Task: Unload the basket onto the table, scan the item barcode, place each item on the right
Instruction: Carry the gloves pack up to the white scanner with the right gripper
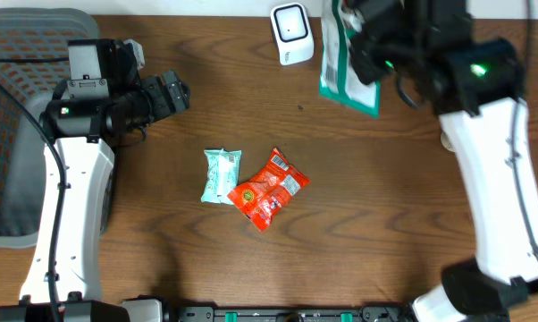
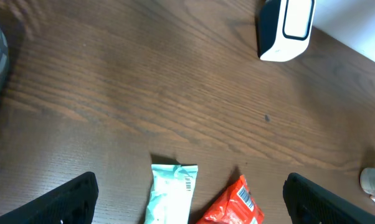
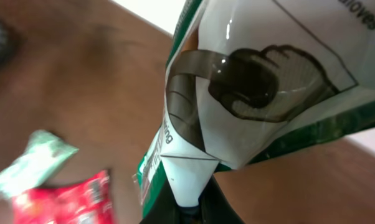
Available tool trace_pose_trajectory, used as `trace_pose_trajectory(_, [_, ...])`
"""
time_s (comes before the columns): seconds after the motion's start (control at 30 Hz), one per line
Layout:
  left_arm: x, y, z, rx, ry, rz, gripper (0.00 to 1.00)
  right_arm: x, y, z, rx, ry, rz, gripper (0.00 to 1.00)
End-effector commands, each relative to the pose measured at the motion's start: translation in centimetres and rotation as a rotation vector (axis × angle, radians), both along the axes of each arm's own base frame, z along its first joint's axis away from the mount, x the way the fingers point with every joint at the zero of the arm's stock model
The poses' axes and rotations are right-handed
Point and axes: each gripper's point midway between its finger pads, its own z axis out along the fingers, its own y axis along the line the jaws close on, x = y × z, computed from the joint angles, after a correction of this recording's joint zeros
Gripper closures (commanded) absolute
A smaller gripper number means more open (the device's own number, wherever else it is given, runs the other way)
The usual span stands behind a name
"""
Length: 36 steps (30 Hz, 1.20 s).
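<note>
Currently my right tool [image 3: 189, 210] is clenched on the green-white bag [image 1: 348, 79], top of the overhead frame, just right of the white scanner [image 1: 291, 34]. My left tool [image 1: 174, 92] is released, empty, at left. Mint packet [image 1: 222, 175] and red packet [image 1: 269, 189] touch mid-frame on the counter [image 1: 385, 224].

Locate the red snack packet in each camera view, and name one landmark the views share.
Overhead: red packet near the middle of the table.
Left wrist: red packet at the bottom edge, cut off.
Right wrist: red packet bottom left, blurred.
Shared landmark: pale green packet lying beside it.
</note>
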Motion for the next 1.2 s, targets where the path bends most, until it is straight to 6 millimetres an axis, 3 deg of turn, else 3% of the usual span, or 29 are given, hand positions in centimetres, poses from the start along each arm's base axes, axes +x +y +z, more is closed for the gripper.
trace_pose_trajectory(0.0, [0.1, 0.2, 0.2, 0.004, -0.006, 0.002, 0.05, 3.5, 0.4, -1.9, -0.171, -0.062, -0.074, 0.99])
trace_pose_trajectory(0.27, [0.1, 0.2, 0.2, 0.004, -0.006, 0.002, 0.05, 11.1, 4.2, -6.4, -0.426, -0.233, -0.053, 0.99])
trace_pose_trajectory(0.63, [0.1, 0.2, 0.2, 0.004, -0.006, 0.002, 0.05, 18.9, 10.1, -12.2, -0.806, -0.528, 0.003, 0.97])
trace_pose_trajectory(0.83, [0.1, 0.2, 0.2, 0.004, -0.006, 0.002, 0.05, 21.1, 11.9, -15.9, -0.96, -0.624, 0.045, 0.98])
trace_pose_trajectory(1.0, [0.1, 0.2, 0.2, 0.004, -0.006, 0.002, 0.05, 21.3, 12.4, -19.6, -1.05, -0.6, 0.091, 0.99])
trace_pose_trajectory(1.17, [0.1, 0.2, 0.2, 0.004, -0.006, 0.002, 0.04, 20.7, 13.6, -20.3, -1.03, -0.595, 0.101, 0.99])
